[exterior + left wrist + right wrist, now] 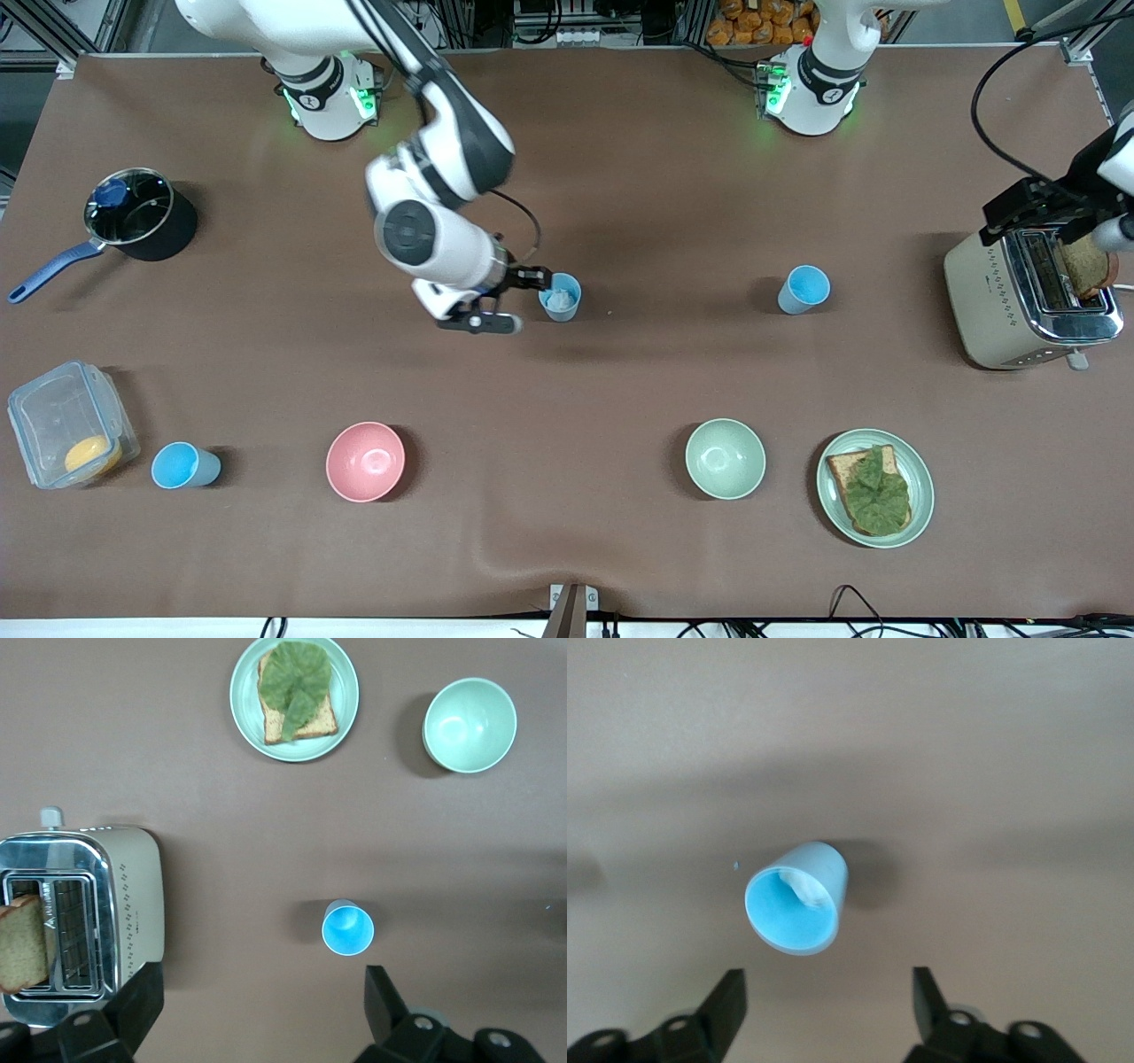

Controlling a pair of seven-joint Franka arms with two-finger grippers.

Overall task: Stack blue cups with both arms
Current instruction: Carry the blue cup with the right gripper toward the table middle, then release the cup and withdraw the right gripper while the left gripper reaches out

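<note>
Three blue cups stand upright on the brown table. One with a white patch inside (561,297) is at mid-table and shows in the right wrist view (797,899). A second blue cup (804,289) stands toward the left arm's end and shows in the left wrist view (347,927). A third blue cup (184,465) stands near the front camera at the right arm's end. My right gripper (518,301) (828,1001) is open and empty, well above the patched cup, which lies ahead of its fingers, not between them. My left gripper (1050,208) (261,1010) is open and empty, high over the toaster.
A toaster (1028,297) holding a bread slice stands at the left arm's end. A plate (917,478) with leafy bread, a pale green bowl (725,458) and a pink bowl (365,461) line the near side. A black pot (133,213) and a clear box (71,425) are at the right arm's end.
</note>
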